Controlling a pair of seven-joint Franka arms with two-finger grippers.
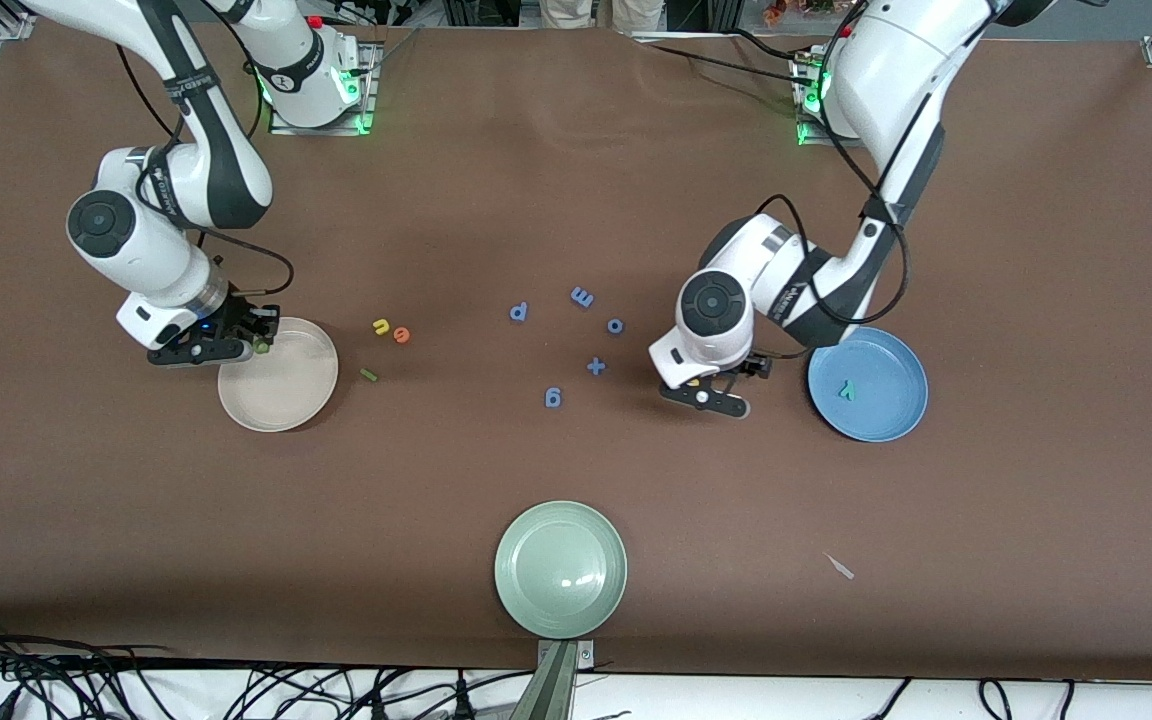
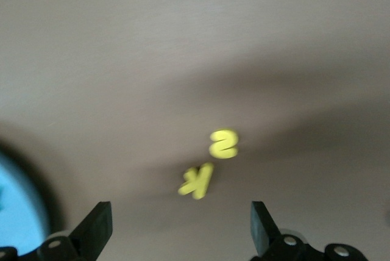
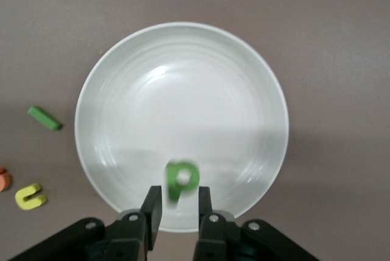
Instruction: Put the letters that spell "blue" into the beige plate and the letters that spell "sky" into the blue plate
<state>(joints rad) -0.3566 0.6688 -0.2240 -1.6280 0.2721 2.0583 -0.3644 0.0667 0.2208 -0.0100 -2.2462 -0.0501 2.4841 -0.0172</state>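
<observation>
Front view: the right tool (image 1: 236, 345) is seen over the rim of the beige plate (image 1: 281, 395) at the right arm's end of the bench (image 1: 576, 150). From the right wrist view, the green b (image 3: 181, 178) is seen blurred just ahead of the fingertips, over the plate's inner surface; the fingers are drawn nearly together, and whether the letter is pinched cannot be told. The yellow u (image 1: 381, 326), orange e (image 1: 401, 335) and green l (image 1: 368, 375) are left on the bench beside that plate. The left tool (image 1: 704, 392) is held low beside the blue plate (image 1: 886, 415), fingers spread wide apart, with the yellow s (image 2: 223, 143) and yellow k (image 2: 197, 180) lying on the bench just ahead of them. The teal y (image 1: 846, 390) is lying in the blue plate.
</observation>
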